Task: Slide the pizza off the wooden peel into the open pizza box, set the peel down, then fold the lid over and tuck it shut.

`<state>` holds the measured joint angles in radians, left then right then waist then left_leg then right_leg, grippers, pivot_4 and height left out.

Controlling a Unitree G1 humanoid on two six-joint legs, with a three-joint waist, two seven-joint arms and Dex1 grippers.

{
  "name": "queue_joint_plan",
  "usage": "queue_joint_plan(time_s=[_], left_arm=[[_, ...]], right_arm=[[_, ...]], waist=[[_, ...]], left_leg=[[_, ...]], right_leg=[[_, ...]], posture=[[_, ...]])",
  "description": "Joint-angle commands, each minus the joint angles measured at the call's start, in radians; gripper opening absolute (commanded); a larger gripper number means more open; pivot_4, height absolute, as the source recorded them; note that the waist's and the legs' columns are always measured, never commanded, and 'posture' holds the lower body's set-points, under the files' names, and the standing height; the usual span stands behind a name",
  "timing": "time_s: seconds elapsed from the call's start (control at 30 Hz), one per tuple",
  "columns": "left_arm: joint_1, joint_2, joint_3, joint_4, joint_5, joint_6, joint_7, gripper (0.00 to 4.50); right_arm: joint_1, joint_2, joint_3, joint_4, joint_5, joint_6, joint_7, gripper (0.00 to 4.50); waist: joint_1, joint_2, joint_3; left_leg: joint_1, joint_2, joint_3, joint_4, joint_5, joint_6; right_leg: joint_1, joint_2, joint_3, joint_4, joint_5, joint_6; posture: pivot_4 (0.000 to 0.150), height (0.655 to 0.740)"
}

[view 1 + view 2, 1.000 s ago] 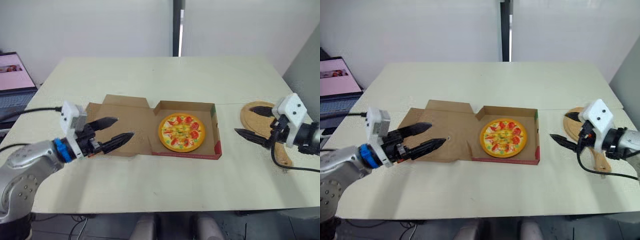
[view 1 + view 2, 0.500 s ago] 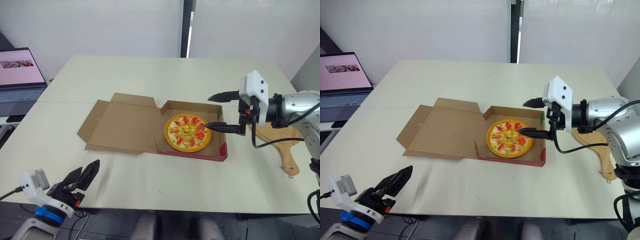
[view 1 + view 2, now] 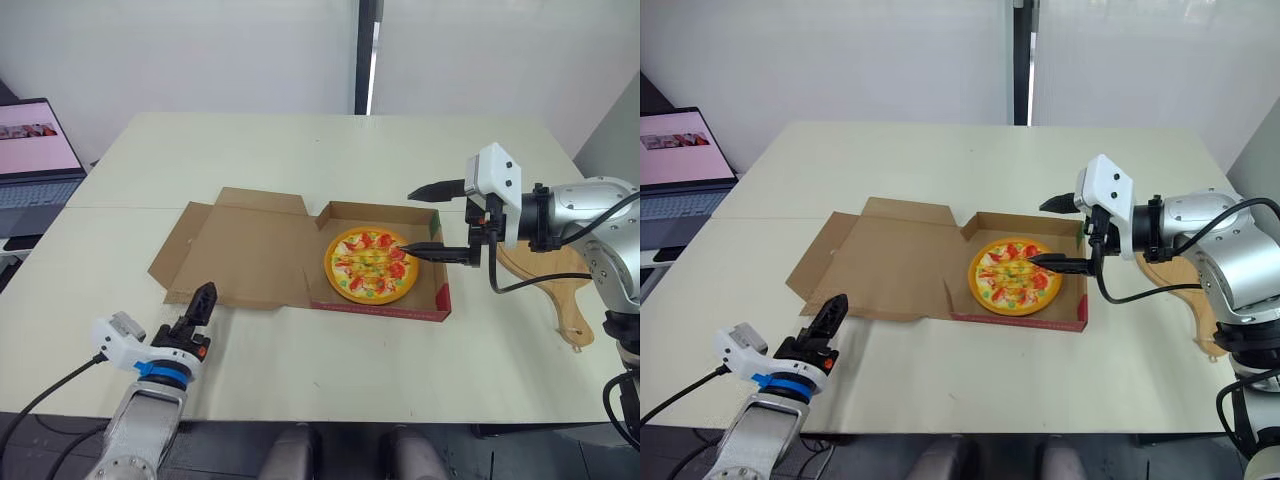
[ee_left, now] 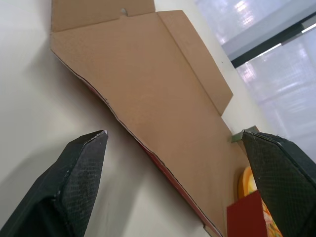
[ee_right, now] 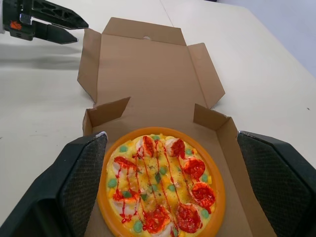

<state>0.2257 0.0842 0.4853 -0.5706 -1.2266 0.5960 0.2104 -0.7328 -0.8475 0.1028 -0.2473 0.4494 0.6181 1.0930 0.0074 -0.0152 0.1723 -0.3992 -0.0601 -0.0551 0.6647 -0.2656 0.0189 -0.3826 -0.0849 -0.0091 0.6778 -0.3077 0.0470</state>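
Note:
The pizza (image 3: 367,265) lies in the base of the open cardboard box (image 3: 375,308). The brown lid (image 3: 245,250) lies flat on the table to the left of the base. My right gripper (image 3: 402,224) hovers open over the pizza's right side, one finger above the box's back wall and one above the toppings. My left gripper (image 3: 203,297) is open and low over the table, just in front of the lid's front-left corner; in the left wrist view its fingers (image 4: 81,163) frame the lid (image 4: 148,84). The wooden peel (image 3: 548,270) lies on the table right of the box, partly behind my right arm.
A laptop (image 3: 30,150) with a lit screen stands at the table's far left. The cream table (image 3: 320,150) runs bare behind the box. In the right wrist view my left gripper (image 5: 49,20) lies beyond the lid's far corner.
My left gripper has come down to the lid's front-left corner. The right gripper has moved, still open, from over the peel to over the pizza. The camera has shifted slightly.

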Motion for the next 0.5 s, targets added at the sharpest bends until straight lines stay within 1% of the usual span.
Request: queue_joint_plan(time_s=[0.03,0.17,0.33,0.5], left_arm=[[-0.036,0.016,0.011,0.035,-0.001,-0.05,0.004,4.5],[-0.043,0.031,0.03,0.075,-0.02,-0.072,-0.008,4.5],[-0.046,0.071,0.046,0.126,-0.072,-0.067,-0.044,4.5],[-0.08,0.101,0.049,0.192,-0.115,-0.059,-0.06,4.5]], right_arm=[[-0.021,-0.007,-0.01,-0.019,-0.009,-0.013,0.011,4.48],[-0.019,-0.009,-0.014,-0.028,-0.009,-0.005,0.012,4.48],[-0.022,-0.009,-0.016,-0.04,-0.006,0.009,0.012,4.48],[-0.027,-0.006,-0.013,-0.039,-0.009,0.013,0.015,4.48]], waist=[[0.0,0.0,0.0],[-0.002,0.0,0.0],[-0.001,0.0,0.0],[0.0,0.0,0.0]], left_leg=[[0.0,0.0,0.0,0.0,0.0,0.0],[0.0,0.0,0.0,0.0,0.001,-0.001],[0.0,0.0,0.0,0.0,0.0,-0.001],[0.0,0.0,-0.001,0.0,0.0,-0.001]], right_leg=[[0.0,0.0,0.0,0.0,0.0,0.0],[0.0,0.0,0.0,0.0,0.0,0.0],[0.0,0.0,0.0,0.0,0.0,0.0],[-0.001,0.0,0.0,0.0,0.0,0.0]], posture=[[0.15,0.7281],[0.15,0.7281],[0.15,0.7281],[0.15,0.7281]])
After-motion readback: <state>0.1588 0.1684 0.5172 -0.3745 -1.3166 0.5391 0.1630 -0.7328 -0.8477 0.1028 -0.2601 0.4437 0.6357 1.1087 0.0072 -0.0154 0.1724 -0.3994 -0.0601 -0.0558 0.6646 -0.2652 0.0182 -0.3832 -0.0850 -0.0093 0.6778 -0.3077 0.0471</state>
